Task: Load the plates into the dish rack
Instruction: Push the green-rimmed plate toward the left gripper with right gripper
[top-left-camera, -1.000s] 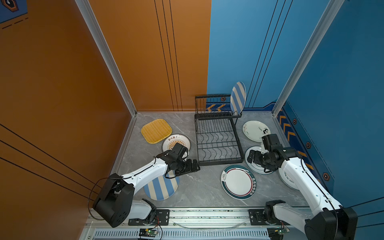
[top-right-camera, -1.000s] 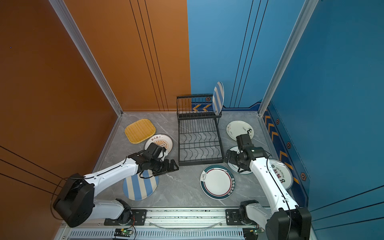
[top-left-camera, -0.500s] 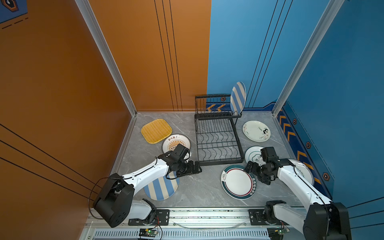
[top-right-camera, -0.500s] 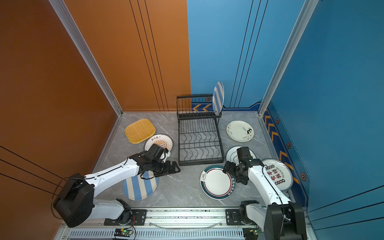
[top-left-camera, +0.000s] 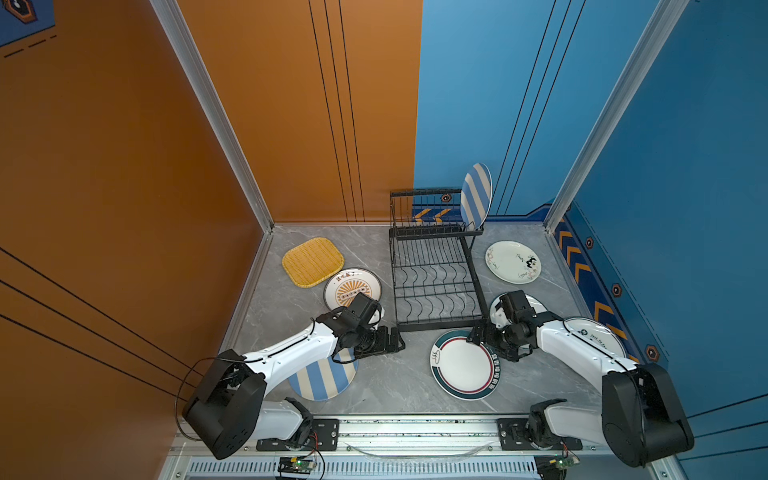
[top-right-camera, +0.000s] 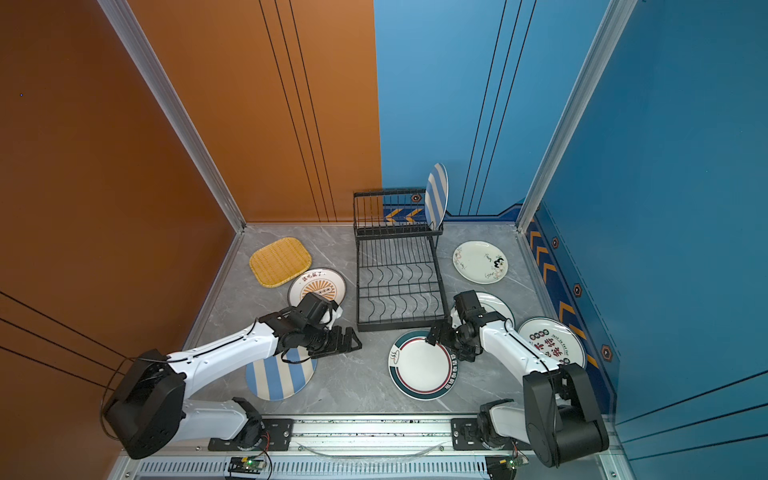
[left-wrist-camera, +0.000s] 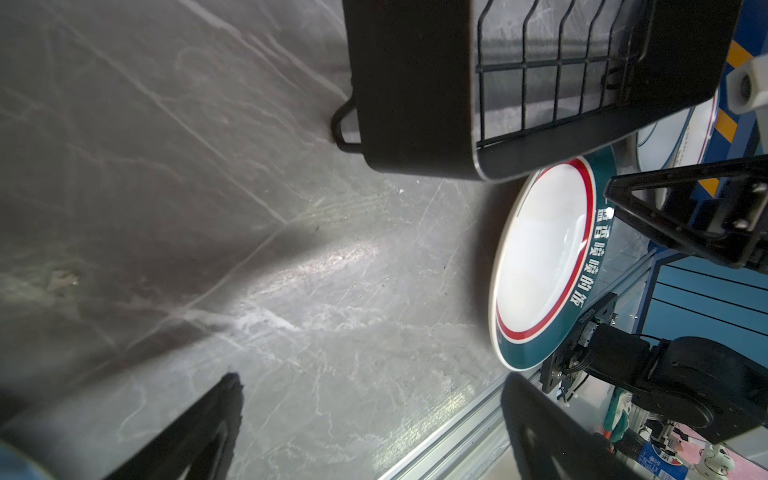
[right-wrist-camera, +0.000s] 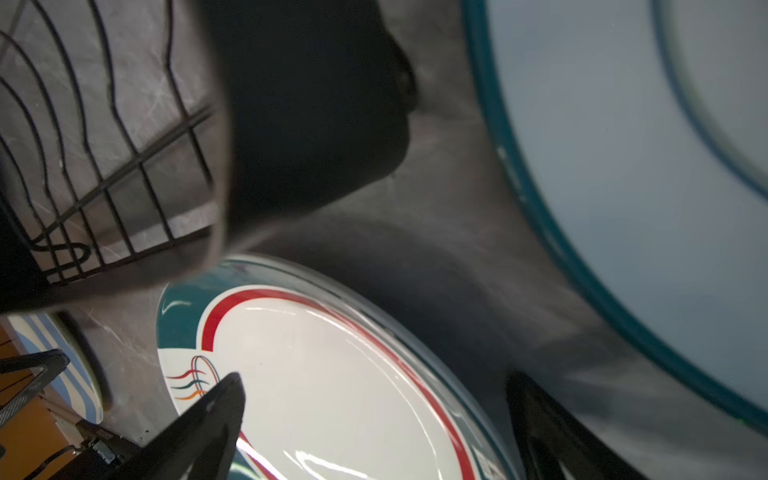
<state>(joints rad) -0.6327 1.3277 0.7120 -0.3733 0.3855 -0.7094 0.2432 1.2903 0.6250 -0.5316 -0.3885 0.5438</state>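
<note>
While one blue-and-cream striped plate (top-left-camera: 476, 195) stands on edge at the upper shelf of the black wire dish rack (top-left-camera: 436, 325), seven plates lie flat on the grey marbled table (top-left-camera: 390, 390), and the lower slots hold none.

- Left of rack: yellow woven plate (top-left-camera: 312, 262); orange sunburst plate (top-left-camera: 351, 284), edge to edge with it; second striped plate (top-left-camera: 326, 382), partly under the left arm.
- Right of rack: white plate with a black figure (top-left-camera: 513, 262); green-rimmed plate (top-right-camera: 496, 307), largely hidden by the right arm; red-character plate (top-right-camera: 548, 343).
- Front of rack: green-and-red rimmed plate (top-left-camera: 463, 368), just beside the rack's front rail.
- Left gripper (top-left-camera: 395, 340): jaws wide, empty, over bare table near the rack's front left corner.
- Right gripper (top-left-camera: 492, 347): jaws wide, nothing held. In the right wrist view, one finger (right-wrist-camera: 208, 415) is over that plate's face and its partner is outside the rim.
- Step in hand, by judgement: approach to pick up the green-and-red rimmed plate.
- Next move calls for lowering until the rim sits between the jaws, closing firmly, then tipping the plate upright into a wavy slot.
</note>
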